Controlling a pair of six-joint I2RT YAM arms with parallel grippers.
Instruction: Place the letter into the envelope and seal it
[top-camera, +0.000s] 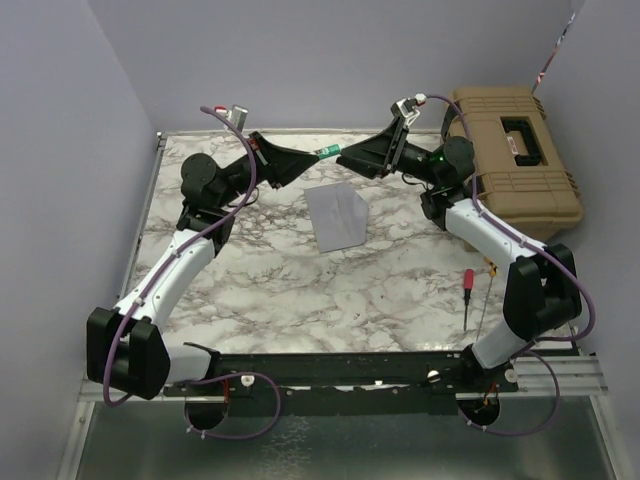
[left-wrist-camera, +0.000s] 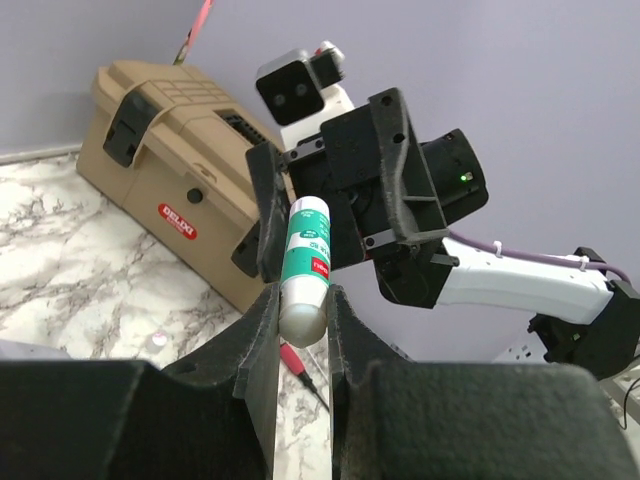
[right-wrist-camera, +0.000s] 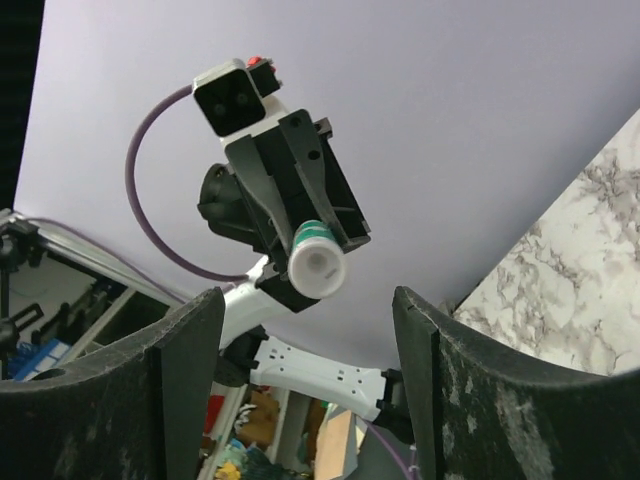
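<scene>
The left fingers (left-wrist-camera: 258, 340) clench a white-and-green glue stick (left-wrist-camera: 305, 265) in the air beyond the envelope (top-camera: 337, 217). The right fingers (right-wrist-camera: 190, 360) face it, spread wide and gripping nothing.

Bench (top-camera: 300, 290): white marble, grey-brown veins running all over it. Envelope (top-camera: 337, 217): plain grey-lavender, no print, no marking. Walls (top-camera: 90, 100): the same pale lavender, flat and even. Tube (left-wrist-camera: 305, 262): white body, green label with white lettering and a small red patch, white end. Left gripper (left-wrist-camera: 304, 318): matte black. Right gripper (right-wrist-camera: 308, 335): black too, flecked with pale scuffs. Arms (top-camera: 185, 262): white links, black joints, and purple cables (left-wrist-camera: 520, 254) looping off them. One green light (left-wrist-camera: 463, 177) glows on the black right wrist. Toolbox (top-camera: 500, 190): tan, with black latches, a black handle and a red label with white letters. Screwdriver (top-camera: 467, 282): red handle, dark shaft.
</scene>
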